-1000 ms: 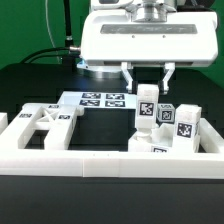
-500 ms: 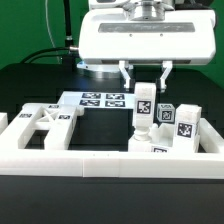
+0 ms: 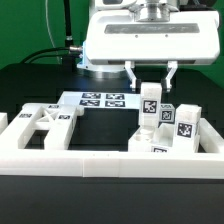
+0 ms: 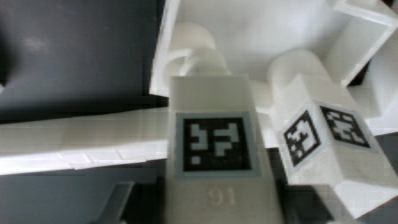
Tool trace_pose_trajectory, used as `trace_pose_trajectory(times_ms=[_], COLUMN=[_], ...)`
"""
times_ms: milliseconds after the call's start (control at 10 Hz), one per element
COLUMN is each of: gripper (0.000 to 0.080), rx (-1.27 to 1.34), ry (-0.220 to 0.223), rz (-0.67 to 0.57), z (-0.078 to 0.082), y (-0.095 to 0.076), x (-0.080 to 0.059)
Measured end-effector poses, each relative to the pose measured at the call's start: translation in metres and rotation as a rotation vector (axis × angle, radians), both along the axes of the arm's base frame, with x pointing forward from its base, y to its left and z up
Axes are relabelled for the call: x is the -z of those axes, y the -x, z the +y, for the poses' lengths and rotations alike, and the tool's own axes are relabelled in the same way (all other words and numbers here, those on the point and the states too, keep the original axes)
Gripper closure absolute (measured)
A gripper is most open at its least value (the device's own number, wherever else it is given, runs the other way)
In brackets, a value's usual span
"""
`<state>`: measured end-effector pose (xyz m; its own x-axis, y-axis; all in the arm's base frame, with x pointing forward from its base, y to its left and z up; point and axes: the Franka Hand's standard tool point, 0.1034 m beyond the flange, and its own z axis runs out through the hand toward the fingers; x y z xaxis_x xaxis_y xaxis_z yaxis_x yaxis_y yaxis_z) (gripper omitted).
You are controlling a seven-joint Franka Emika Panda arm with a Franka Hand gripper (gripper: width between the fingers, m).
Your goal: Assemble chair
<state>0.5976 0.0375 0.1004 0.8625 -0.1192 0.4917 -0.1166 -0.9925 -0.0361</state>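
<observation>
My gripper [image 3: 150,80] is shut on an upright white chair leg [image 3: 150,108] that carries a black-and-white tag. It holds the leg over the right side of the work area, just above a cluster of other tagged chair parts [image 3: 183,122]. In the wrist view the leg [image 4: 217,110] fills the middle, with a dark finger [image 4: 128,198] pressed against each side at its near end. Another tagged leg [image 4: 322,128] lies right beside it. A flat chair frame piece [image 3: 45,121] rests at the exterior view's left.
The marker board [image 3: 100,100] lies flat behind the middle of the work area. A long low white border rail [image 3: 100,160] runs along the front, with side walls at both ends. The black table surface shows between the frame piece and the right cluster.
The gripper and the leg it holds have shifted slightly toward the exterior view's right. The jaws stay shut on the leg, and the other parts have not moved.
</observation>
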Motion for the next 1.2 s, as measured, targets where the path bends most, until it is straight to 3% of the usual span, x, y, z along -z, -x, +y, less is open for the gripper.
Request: trace_pose_trajectory(times_ms=[400,1200], gripper=[0.0512,0.0512], rx=[-0.005,-0.017], ry=[0.012,0.028], rz=[0.003,-0.016], z=[-0.008,-0.003], y=[-0.001,0.000], x=[0.002,0.016])
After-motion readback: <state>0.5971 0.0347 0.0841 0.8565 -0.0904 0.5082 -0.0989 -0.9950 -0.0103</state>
